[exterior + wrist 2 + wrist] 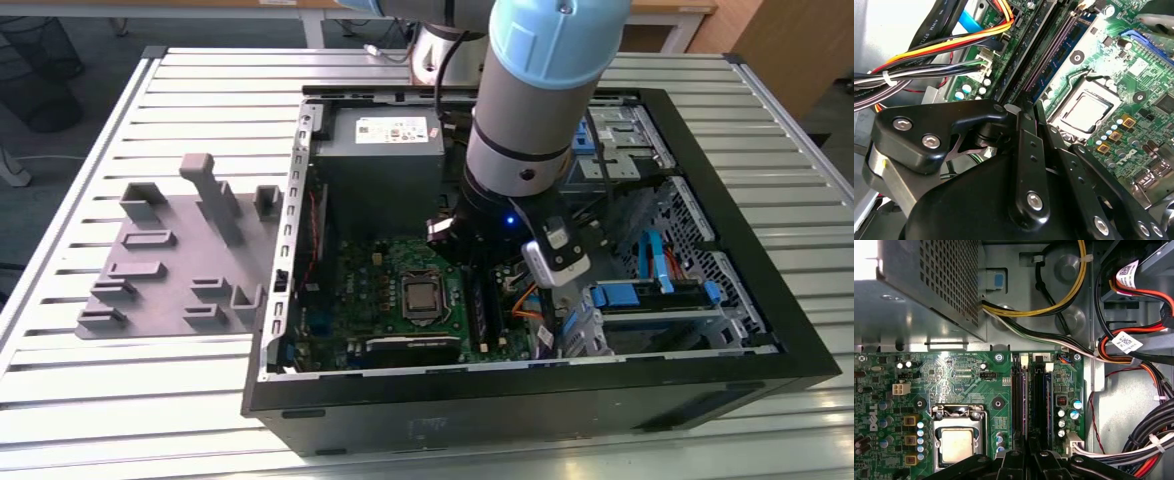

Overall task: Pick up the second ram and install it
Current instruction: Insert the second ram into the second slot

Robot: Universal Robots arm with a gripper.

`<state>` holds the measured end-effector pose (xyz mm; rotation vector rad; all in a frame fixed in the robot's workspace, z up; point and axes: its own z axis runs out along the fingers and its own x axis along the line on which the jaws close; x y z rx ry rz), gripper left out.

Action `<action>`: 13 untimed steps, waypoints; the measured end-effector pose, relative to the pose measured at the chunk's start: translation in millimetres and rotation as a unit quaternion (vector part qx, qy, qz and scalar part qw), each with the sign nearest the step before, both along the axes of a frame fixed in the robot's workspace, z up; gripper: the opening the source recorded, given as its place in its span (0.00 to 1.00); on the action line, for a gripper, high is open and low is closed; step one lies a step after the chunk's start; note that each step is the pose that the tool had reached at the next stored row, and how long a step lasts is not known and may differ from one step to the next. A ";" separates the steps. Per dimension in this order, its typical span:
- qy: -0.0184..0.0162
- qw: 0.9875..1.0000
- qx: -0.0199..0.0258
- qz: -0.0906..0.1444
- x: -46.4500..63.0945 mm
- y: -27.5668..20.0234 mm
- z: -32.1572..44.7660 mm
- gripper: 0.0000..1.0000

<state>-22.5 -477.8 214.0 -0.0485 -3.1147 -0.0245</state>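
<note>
The second ram [1054, 55] is a thin blue stick standing on edge in a long slot of the green motherboard [380, 265], beside the processor socket [956, 445]. It also appears in the first wrist view as a blue strip [1044, 400], next to a parallel dark slot [1021, 400]. My gripper [1030, 106] hangs low inside the open computer case [747, 250]. Its black fingers [1026, 150] are drawn close together over the near end of the stick. In the first wrist view the gripper [1029, 450] meets the two slots.
A grey plastic fixture [174, 260] lies on the slatted table at the exterior view's left. Bundled coloured cables [944, 45] run close beside the slots. The metal power supply [387, 150] and the drive cage with blue tabs [654, 290] hem in the arm.
</note>
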 end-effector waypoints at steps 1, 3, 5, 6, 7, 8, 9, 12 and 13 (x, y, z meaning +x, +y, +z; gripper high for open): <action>0.000 1.000 0.000 0.000 0.0 0.0 -0.1 0.14; 0.000 1.000 0.000 0.000 0.0 0.0 -0.1 0.14; 0.000 1.000 0.000 0.000 0.0 0.0 -0.1 0.14; 0.000 1.000 0.000 0.000 0.0 0.0 -0.1 0.14; 0.000 1.000 0.000 0.000 0.0 0.0 -0.1 0.14; 0.000 1.000 0.000 0.000 0.0 0.0 -0.1 0.14; 0.000 1.000 0.000 0.001 0.0 0.0 -0.1 0.14; 0.000 1.000 0.000 0.003 0.1 0.0 -0.1 0.14; 0.000 1.000 0.000 0.004 0.3 0.0 -0.1 0.14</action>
